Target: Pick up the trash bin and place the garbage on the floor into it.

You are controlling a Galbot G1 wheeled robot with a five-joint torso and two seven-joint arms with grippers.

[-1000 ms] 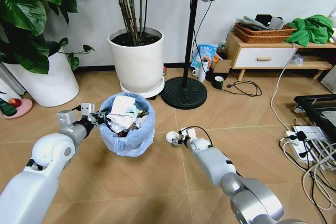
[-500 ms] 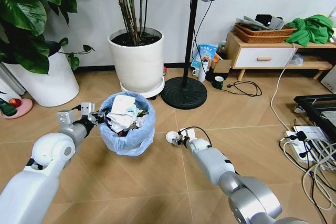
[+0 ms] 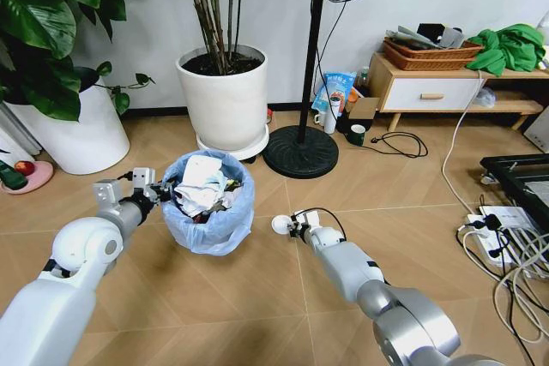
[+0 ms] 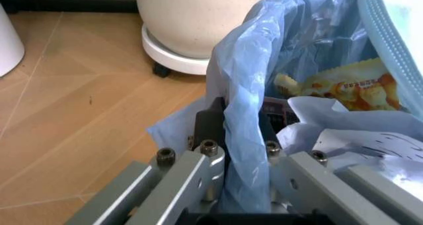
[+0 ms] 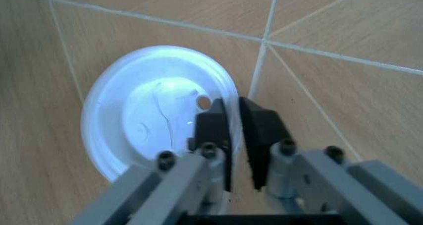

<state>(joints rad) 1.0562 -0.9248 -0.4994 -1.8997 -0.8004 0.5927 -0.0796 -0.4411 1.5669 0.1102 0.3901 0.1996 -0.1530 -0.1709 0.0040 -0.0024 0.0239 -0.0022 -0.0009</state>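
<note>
The trash bin, lined with a light-blue bag and heaped with paper and wrappers, stands on the floor left of centre. My left gripper is shut on its near-left rim. In the left wrist view the fingers pinch the blue bag edge between them. To the right of the bin, my right gripper is closing on the rim of a white disc, a piece of the garbage. In the right wrist view the disc lies on the planks, its rim between the dark fingers.
Two big white plant pots stand behind the bin. A fan's round black base is behind my right gripper. Cables and a power strip lie at the right, by a wooden cabinet.
The right gripper is closing on the rim of the white disc on the floor. The left arm and the bin have not moved.
</note>
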